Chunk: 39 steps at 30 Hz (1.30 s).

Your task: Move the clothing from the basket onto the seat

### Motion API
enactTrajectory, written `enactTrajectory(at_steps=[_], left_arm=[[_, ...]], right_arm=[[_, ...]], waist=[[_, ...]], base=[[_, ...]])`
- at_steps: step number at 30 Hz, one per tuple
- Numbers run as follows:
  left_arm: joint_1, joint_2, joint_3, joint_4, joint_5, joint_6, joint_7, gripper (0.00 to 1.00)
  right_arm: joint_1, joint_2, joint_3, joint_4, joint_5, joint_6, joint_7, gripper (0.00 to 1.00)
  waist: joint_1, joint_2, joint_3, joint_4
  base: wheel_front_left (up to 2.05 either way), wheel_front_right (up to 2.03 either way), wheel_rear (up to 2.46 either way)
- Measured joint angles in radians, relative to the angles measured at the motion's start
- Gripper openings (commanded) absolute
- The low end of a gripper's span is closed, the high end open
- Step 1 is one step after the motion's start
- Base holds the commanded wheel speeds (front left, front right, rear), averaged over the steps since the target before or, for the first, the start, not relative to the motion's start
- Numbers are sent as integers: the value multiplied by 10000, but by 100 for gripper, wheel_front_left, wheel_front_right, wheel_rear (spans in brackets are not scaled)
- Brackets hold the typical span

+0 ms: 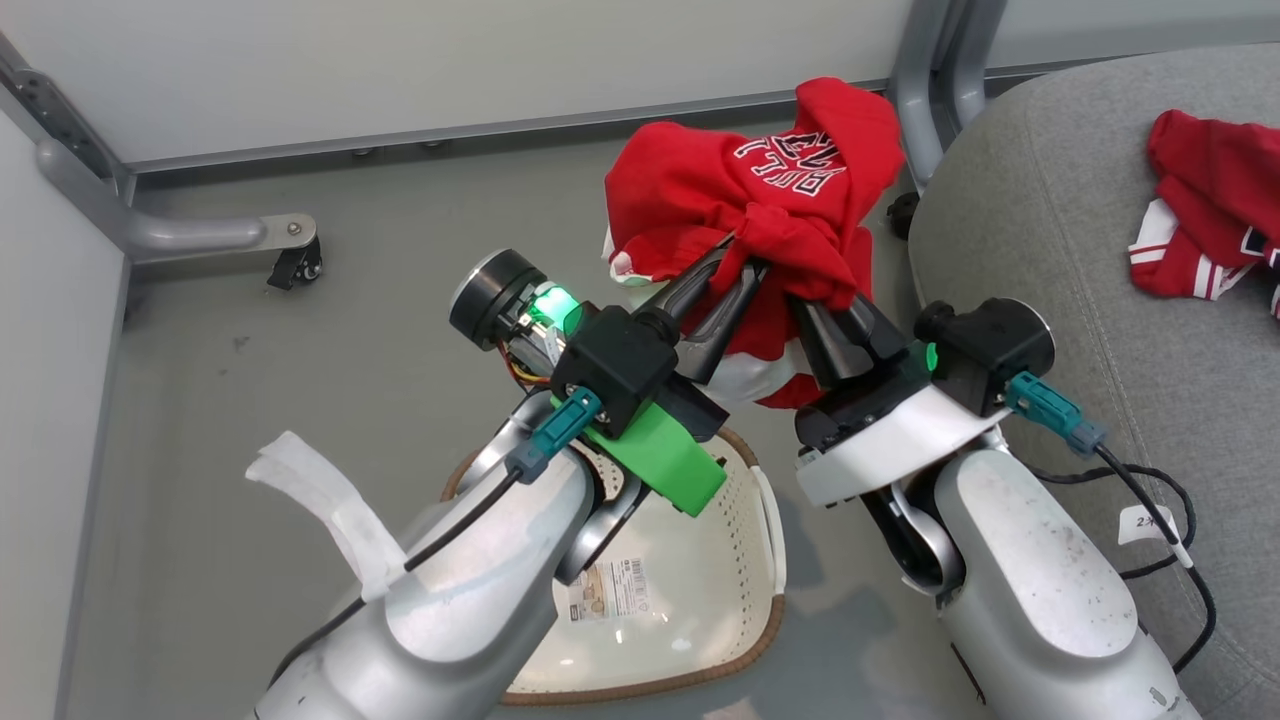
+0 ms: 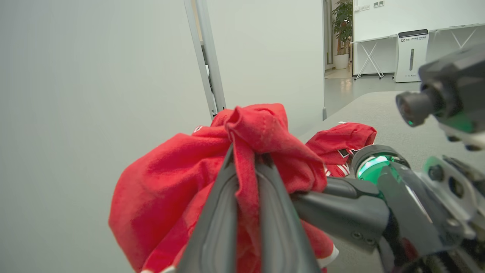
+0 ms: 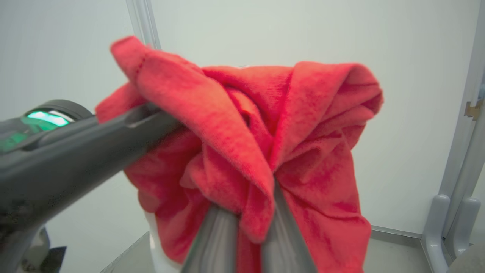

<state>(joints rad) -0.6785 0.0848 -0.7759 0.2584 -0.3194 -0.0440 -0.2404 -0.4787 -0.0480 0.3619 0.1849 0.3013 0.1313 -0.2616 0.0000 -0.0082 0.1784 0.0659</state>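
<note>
A red garment with white lettering [image 1: 740, 190] hangs bunched above the floor, clear of the basket, held by both grippers. My left gripper [image 1: 745, 262] is shut on a fold of it, and the left wrist view shows red cloth pinched between the fingers [image 2: 246, 163]. Just to the right, my right gripper [image 1: 822, 305] is shut on the same garment [image 3: 303, 151], cloth draped over its tips [image 3: 252, 216]. The cream basket [image 1: 745, 560] stands on the floor below my left arm, with a sticker inside. A second red garment with white stripes [image 1: 1200, 215] lies on the grey seat [image 1: 1050, 260].
A grey metal frame leg [image 1: 925, 80] rises between the held garment and the seat. A castor wheel [image 1: 295, 265] stands at the left by the wall. Black cables [image 1: 1150, 500] hang off my right arm over the seat's edge.
</note>
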Motion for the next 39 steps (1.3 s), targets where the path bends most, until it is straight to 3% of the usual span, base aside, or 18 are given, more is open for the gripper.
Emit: enactTrajectory(at_steps=[6, 7, 8, 9, 24, 39], left_arm=[[-1, 88, -4, 119, -2, 31, -31, 0], [-1, 98, -4, 138, -6, 48, -33, 13], [0, 100, -2, 151, -15, 94, -36, 75], [0, 100, -2, 157, -15, 102, -42, 100], [2, 178, -59, 155, 0, 257, -123, 100], [23, 433, -98, -33, 2, 389, -150, 100]], right_arm=[[146, 0, -102, 90, -86, 0, 0, 0], [154, 0, -134, 100, -109, 0, 0, 0], [166, 0, -163, 104, -117, 0, 0, 0], [172, 2, -182, 107, -125, 0, 0, 0], [319, 0, -531, 169, -265, 0, 0, 0], [616, -2, -1753, 174, -857, 0, 0, 0]], waist=[[0, 0, -43, -78], [0, 0, -49, -91], [0, 0, -53, -105], [0, 0, -57, -112], [0, 0, -78, -144], [0, 0, -50, -653]], base=[[0, 0, 0], [0, 0, 0], [0, 0, 0], [0, 0, 0], [0, 0, 0], [0, 0, 0]])
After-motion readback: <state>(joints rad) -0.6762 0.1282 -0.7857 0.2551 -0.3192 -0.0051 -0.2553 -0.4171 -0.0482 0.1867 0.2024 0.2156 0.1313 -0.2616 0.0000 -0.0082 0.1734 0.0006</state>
